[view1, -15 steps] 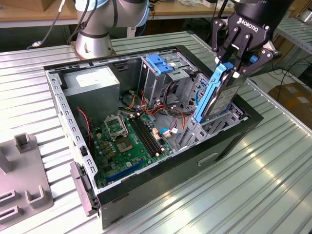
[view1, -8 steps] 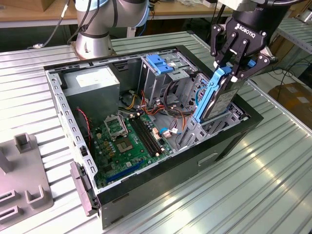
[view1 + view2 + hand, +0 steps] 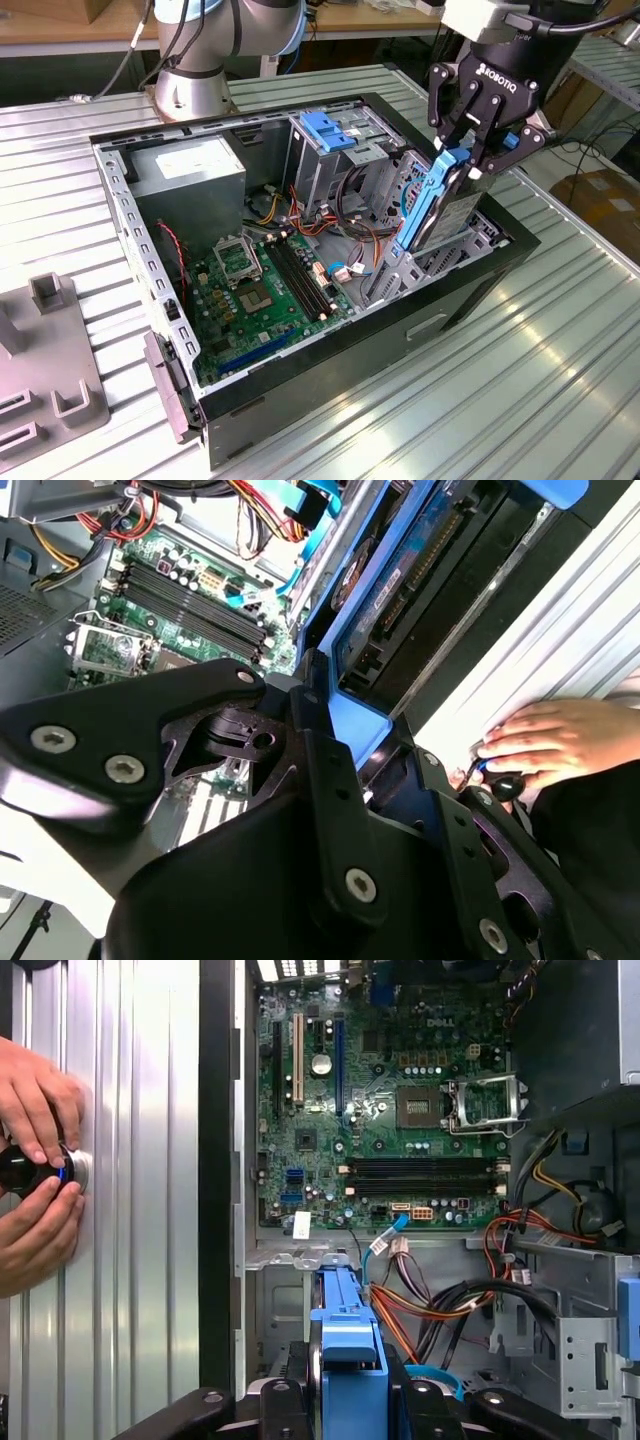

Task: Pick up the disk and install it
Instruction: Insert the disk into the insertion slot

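Disk: we see the disk (image 3: 438, 205) standing on edge and tilted, blue frame uppermost. Its lower end is down inside the computer case (image 3: 128, 225) and its upper end rises above the case's rim.
Gripper: the gripper (image 3: 474, 160) has its fingers closed on the disk's top edge, one on each side. In the first wrist view we see the blue frame (image 3: 348, 1360) pinched between them.
Slot: the disk sits in the metal bay (image 3: 400, 265) at the case's end on the exterior view's right. In the second wrist view we see its dark underside (image 3: 400, 590) lying along the bay wall.
Case contents: a green circuit board (image 3: 262, 285) lies on the case floor. A grey power box (image 3: 190, 170) fills the far corner. A metal cage with a blue handle (image 3: 325, 130) stands at the back. Red, orange and yellow cables (image 3: 325, 215) run between the cage and the board.
Outside the case: the case lies open on a ribbed metal table (image 3: 520, 380). In the first wrist view we see a person's hands (image 3: 35, 1160) on the table beside the case wall, holding a small dark knob (image 3: 30, 1168).
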### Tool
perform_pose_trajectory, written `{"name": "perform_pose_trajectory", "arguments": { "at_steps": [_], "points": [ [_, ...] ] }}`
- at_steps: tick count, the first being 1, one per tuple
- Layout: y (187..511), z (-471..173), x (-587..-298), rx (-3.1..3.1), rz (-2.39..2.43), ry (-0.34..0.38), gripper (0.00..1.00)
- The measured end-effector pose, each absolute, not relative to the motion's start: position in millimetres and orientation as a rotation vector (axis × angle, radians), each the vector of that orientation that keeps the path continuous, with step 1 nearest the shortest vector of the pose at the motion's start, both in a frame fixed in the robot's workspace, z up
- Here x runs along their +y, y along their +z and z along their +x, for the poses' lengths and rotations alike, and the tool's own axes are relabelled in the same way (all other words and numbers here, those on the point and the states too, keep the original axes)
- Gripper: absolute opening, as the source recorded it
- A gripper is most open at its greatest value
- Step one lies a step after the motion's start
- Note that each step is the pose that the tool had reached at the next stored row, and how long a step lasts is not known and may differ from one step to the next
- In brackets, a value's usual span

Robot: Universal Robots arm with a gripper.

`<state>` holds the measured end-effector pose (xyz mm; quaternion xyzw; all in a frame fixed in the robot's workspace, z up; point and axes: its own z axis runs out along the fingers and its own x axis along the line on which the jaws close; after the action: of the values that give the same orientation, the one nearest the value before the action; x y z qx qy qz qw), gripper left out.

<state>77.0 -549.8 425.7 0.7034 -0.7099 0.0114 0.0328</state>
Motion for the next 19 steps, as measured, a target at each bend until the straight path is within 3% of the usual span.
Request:
{"name": "perform_pose_trajectory", "arguments": {
  "at_steps": [19],
  "points": [
    [391,77,-553,-2.186,2.165,0.036,0.37]
  ]
}}
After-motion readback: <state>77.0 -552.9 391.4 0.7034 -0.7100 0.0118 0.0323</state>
